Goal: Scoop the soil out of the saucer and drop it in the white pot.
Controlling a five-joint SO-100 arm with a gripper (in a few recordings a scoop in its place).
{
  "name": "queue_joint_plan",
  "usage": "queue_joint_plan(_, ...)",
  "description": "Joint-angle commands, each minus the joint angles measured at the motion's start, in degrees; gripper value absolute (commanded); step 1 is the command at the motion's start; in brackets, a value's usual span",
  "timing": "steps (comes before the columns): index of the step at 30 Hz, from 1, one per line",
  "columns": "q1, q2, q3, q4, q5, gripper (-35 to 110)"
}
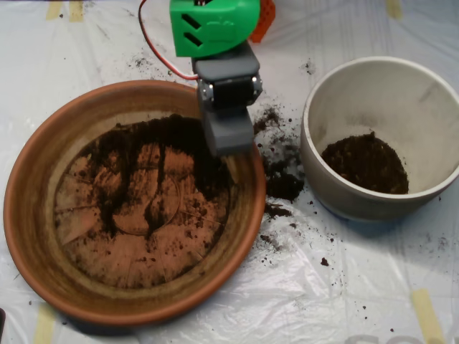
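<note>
The terracotta saucer (43, 215) lies at the left, wide and shallow. Dark soil (129, 168) is smeared thinly over its base, thicker toward the upper right near the rim. The grey scoop (229, 136) hangs from the green-topped arm over the saucer's upper right part, its lower end well above the thick soil. From above the scoop's halves look closed together. The white pot (430, 86) stands at the right, apart from the scoop, with a mound of soil (366, 163) in its bottom.
Spilled soil (281, 175) lies scattered on the white plastic sheet between saucer and pot. A red wire (154, 50) loops beside the arm at the top. Yellow tape strips (427, 315) mark the sheet at the edges.
</note>
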Motion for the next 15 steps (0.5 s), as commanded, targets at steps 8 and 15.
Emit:
queue_joint_plan(8,-10.5,-0.4,-29.3,15.2,4.1,-1)
queue_joint_plan(15,-18.8,-5.6,-39.3,18.7,3.8,-1)
